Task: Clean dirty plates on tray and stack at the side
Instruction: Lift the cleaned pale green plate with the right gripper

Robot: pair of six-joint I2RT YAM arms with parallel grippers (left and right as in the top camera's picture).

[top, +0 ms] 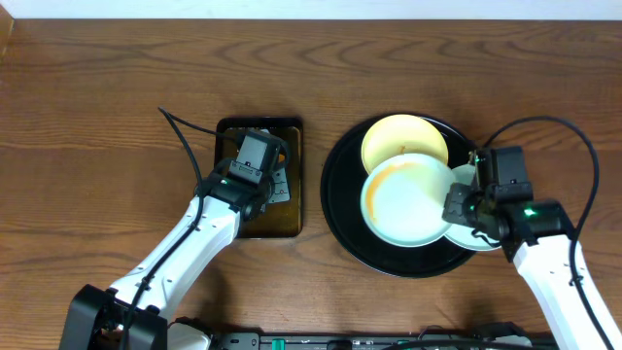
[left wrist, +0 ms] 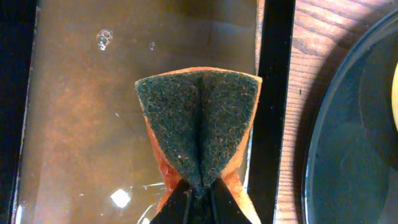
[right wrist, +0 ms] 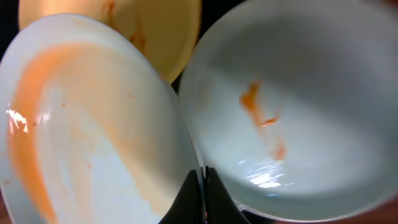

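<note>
1. Second mint plate (right wrist: 298, 74), with a small orange streak, is lying at the right edge of the black tray (top: 335, 194), nearest the arm bases.
2. Right gripper (right wrist: 203, 175), fingers pressed together, is pinching the right rim of the smeared mint plate (top: 403, 204). That plate is held up above the tray and overlapping both neighbouring plates.
3. Left gripper (left wrist: 199, 186) is pinching a folded sponge (left wrist: 199, 124), green scouring face outward. It is hanging over brownish liquid in the rectangular tray (left wrist: 277, 93), just left of the black tray. Whether the sponge is touching the liquid cannot be told.
4. Yellow plate (top: 403, 139) is lying at the tray's far side.
5. Tabletop (top: 97, 97), wood-grain, is carrying both trays.
</note>
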